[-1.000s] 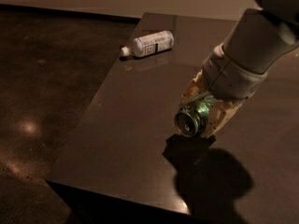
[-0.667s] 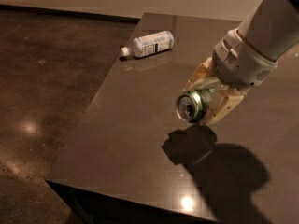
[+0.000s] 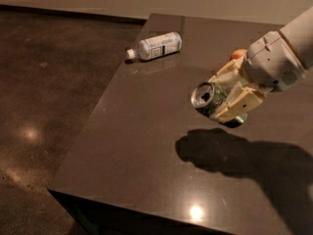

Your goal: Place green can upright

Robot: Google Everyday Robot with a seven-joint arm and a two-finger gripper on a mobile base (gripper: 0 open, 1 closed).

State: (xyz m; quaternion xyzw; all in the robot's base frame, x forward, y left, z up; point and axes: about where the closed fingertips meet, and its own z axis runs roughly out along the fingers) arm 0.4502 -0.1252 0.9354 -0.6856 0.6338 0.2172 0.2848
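- Nearest, in front of the can (image 3: 204, 97), the table (image 3: 146, 199) ends at its front edge. Its left edge drops to the floor (image 3: 44, 82), and bare top lies between both edges and the can.
- Below the can my shadow (image 3: 220, 148) sits on the table, apart from the can, so I judge the can hangs in the air.
- My gripper (image 3: 218, 99) is clamped round the can's body, a cream finger (image 3: 242, 104) on each side. The can is tilted, its silver tab end facing the left edge. I judge my wrist must turn until one end faces down.
- Just behind the can, a small orange thing (image 3: 238, 54) is half hidden by my gripper; I cannot tell what it is.
- Farther left of the can, the bottle (image 3: 155, 45) lies on its side near the left edge, well apart.
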